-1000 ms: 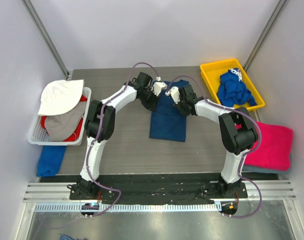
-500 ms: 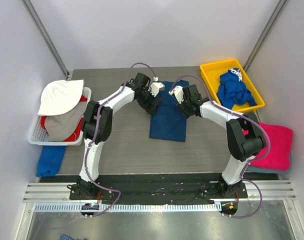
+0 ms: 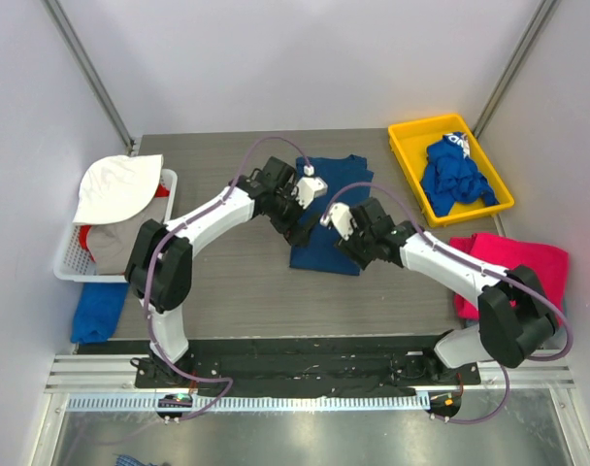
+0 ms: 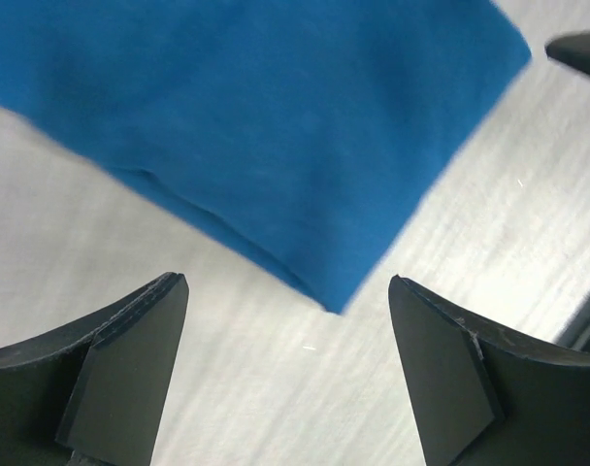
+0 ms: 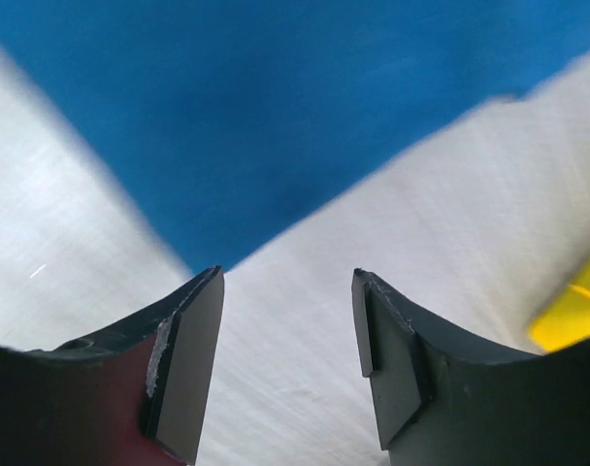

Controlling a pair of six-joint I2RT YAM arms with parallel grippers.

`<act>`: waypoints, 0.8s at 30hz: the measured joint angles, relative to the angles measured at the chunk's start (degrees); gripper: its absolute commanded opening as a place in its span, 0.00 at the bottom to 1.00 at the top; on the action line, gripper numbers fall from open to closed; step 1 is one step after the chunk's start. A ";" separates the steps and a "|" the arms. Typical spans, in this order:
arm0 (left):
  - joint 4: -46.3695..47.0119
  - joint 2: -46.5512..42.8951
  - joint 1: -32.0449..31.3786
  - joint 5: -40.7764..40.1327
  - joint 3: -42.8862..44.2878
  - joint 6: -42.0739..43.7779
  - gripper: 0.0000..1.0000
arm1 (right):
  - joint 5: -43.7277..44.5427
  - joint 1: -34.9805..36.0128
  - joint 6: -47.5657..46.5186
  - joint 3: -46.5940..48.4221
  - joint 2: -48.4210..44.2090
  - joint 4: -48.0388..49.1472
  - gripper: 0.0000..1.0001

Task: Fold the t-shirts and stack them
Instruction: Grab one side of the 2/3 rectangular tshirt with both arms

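A dark blue t-shirt (image 3: 332, 194) lies folded flat mid-table. My left gripper (image 3: 297, 230) hovers over its left edge, and my right gripper (image 3: 356, 257) over its near right corner. In the left wrist view the left gripper (image 4: 287, 291) stands open above bare table, with a corner of the shirt (image 4: 276, 126) just ahead of it. The right gripper (image 5: 287, 277) is open too, the shirt (image 5: 276, 107) beyond its fingertips. A royal-blue t-shirt with white lettering (image 3: 453, 175) is bunched in the yellow bin (image 3: 404, 136). The magenta-pink t-shirt (image 3: 528, 277) lies folded at the right.
A white basket (image 3: 64, 260) on the left holds white, grey and red cloth. A blue cloth (image 3: 99, 311) lies in front of it. The yellow bin stands at the back right, and grey walls close in the table.
Both grippers have opened and let go of the dark blue t-shirt. Both have drawn back from its far end toward its near end, and the shirt lies flat.
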 measured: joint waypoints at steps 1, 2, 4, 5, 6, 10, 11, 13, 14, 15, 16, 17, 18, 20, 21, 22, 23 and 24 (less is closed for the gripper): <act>-0.09 0.11 -0.44 0.11 -0.68 -0.26 0.89 | 0.15 1.27 0.00 -1.11 -0.28 -0.46 0.61; -0.17 0.33 -0.81 0.28 -1.42 -0.55 0.89 | 0.31 2.54 0.02 -2.16 -0.39 -1.01 0.61; -0.31 0.79 -1.05 0.48 -2.58 -1.05 0.88 | 0.39 4.52 0.22 -4.00 -0.39 -1.68 0.60; -0.13 1.11 -1.03 0.59 -3.17 -1.68 0.88 | 0.39 5.16 0.26 -4.70 -0.39 -1.97 0.60; 0.09 1.42 -1.03 0.66 -3.72 -2.03 0.88 | 0.42 5.57 0.39 -5.27 -0.39 -2.14 0.59; 1.20 2.67 -1.03 0.61 -6.05 -3.06 0.88 | 0.96 5.77 0.61 -6.47 -0.33 -1.73 0.58; 1.38 3.06 -1.03 0.61 -6.43 -3.37 0.87 | 1.11 5.77 0.63 -6.62 -0.22 -1.51 0.58; 1.84 3.82 -1.05 0.63 -6.80 -3.69 0.86 | 1.33 5.75 0.63 -6.84 0.17 -1.09 0.57; 2.21 4.35 -1.05 0.68 -6.95 -3.87 0.86 | 1.38 5.75 0.63 -6.93 0.50 -0.81 0.56; 2.43 4.70 -1.05 0.70 -7.04 -3.96 0.86 | 1.42 5.75 0.63 -6.97 0.83 -0.57 0.56; 2.73 5.11 -1.05 0.79 -7.10 -4.11 0.85 | 1.46 5.75 0.63 -6.97 1.09 -0.33 0.56; 2.95 5.35 -1.05 0.81 -7.15 -4.28 0.85 | 1.46 5.75 0.61 -6.97 1.51 0.00 0.55; 3.06 5.60 -1.09 0.85 -7.15 -4.55 0.85 | 1.44 5.75 0.61 -6.97 1.90 0.28 0.55; 3.45 5.70 -1.18 0.94 -7.15 -4.92 0.84 | 1.42 5.75 0.63 -6.97 2.93 0.92 0.54; 3.61 5.70 -1.22 0.98 -7.15 -4.98 0.84 | 1.42 5.75 0.63 -6.97 3.32 1.07 0.54; 3.69 5.75 -1.33 1.09 -7.15 -5.07 0.84 | 1.40 5.75 0.61 -6.97 3.78 1.29 0.53; 3.82 5.77 -1.51 1.11 -7.15 -5.18 0.84 | 1.36 5.75 0.61 -6.97 4.24 1.44 0.53; 3.89 5.77 -1.68 1.25 -7.15 -5.20 0.84 | 1.36 5.75 0.61 -6.97 4.59 1.57 0.52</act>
